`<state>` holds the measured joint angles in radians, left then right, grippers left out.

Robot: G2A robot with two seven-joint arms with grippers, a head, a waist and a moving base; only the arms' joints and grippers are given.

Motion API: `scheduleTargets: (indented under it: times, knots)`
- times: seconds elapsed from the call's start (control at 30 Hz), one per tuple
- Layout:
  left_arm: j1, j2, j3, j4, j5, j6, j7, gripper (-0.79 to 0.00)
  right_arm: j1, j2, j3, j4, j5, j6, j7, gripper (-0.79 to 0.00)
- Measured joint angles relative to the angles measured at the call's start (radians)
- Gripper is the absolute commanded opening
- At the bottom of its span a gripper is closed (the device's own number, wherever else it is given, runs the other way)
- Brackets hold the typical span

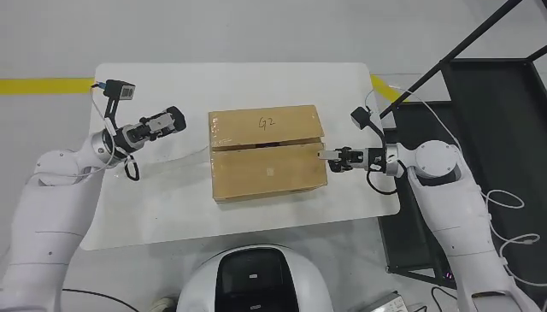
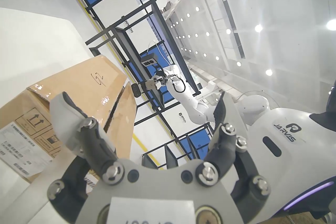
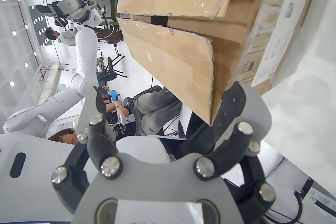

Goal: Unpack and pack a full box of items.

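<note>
A brown cardboard box [image 1: 267, 152] sits in the middle of the white table [image 1: 171, 201], its two top flaps nearly closed with a narrow gap between them. The far flap carries handwriting. My right gripper [image 1: 326, 156] is open at the box's right end, level with the near flap's edge [image 3: 210, 93], one finger [image 3: 231, 104] by the flap's corner. My left gripper [image 1: 175, 120] hovers open a short way off the box's left end [image 2: 29, 125], nothing between its fingers [image 2: 68, 109]. The box's contents are hidden.
A dark metal rack [image 1: 479, 150] stands right beside the table's right edge, close behind my right arm. Bare table surface lies to the left of the box and along the front.
</note>
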<state>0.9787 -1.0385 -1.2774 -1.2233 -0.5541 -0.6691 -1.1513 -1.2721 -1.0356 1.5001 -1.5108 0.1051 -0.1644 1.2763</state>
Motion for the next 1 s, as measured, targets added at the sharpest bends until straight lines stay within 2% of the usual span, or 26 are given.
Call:
scheduleTargets:
  times: [0.23, 0.37, 0.7, 1.0]
  knots:
    - [0.007, 0.0, 0.006, -0.018, 0.024, -0.005, 0.015, 0.0, -0.004, -0.001, -0.004, -0.001, 0.007, -0.004, -0.014, 0.0]
    - [0.008, -0.008, 0.033, -0.032, 0.127, -0.063, 0.08, 0.0, 0.009, -0.001, -0.015, 0.027, 0.037, -0.035, -0.026, 0.0]
    - [-0.072, -0.043, 0.153, 0.122, 0.221, -0.157, 0.156, 0.0, 0.105, -0.001, -0.081, 0.129, 0.075, -0.09, 0.028, 0.0]
    - [-0.091, -0.041, 0.193, 0.175, 0.225, -0.184, 0.184, 0.0, 0.174, -0.008, -0.16, 0.208, 0.181, -0.138, 0.147, 0.0]
